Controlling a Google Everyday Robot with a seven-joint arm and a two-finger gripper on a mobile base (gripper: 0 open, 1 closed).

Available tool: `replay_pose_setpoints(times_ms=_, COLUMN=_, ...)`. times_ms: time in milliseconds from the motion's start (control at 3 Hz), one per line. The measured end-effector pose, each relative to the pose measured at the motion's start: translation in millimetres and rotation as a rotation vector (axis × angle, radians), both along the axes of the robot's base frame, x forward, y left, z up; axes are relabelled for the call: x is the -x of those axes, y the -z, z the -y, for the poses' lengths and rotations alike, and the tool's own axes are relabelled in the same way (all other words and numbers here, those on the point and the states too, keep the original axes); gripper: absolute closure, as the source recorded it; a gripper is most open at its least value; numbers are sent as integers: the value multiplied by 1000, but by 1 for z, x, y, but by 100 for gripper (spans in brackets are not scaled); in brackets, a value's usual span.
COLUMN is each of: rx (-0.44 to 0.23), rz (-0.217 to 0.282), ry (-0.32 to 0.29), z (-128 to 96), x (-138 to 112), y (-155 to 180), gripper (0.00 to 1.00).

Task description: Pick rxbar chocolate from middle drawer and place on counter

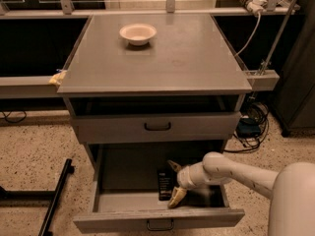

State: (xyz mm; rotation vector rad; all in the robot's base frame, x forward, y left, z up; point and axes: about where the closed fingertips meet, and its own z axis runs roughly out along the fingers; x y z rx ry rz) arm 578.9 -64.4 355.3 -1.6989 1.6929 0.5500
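Note:
The middle drawer (147,219) is pulled open at the bottom of the cabinet. The rxbar chocolate (164,184), a slim black bar, lies flat on the drawer floor near the middle. My gripper (173,182) reaches into the drawer from the right on a white arm. Its fingers are spread, one (173,165) behind the bar's right edge and one yellowish tip (176,197) in front of it. The gripper sits right beside the bar and holds nothing. The counter (187,58) is the wide grey top above.
A cream bowl (138,33) stands on the counter's back left. The taller drawer (157,127) above is slightly out and overhangs the open drawer. Cables (251,127) lie on the floor at right. A black bar (56,195) lies on the floor at left.

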Motion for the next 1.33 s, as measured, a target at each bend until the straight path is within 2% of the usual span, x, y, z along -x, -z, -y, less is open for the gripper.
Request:
replay_pose_setpoints(times_ms=667, rx=-3, rz=-31, ry=-14, z=-9, x=-5, y=14, gripper=0)
replay_pose_setpoints(times_ms=1333, rx=17, rz=-98, ry=-12, z=-11, x=-4, y=28, gripper=0)
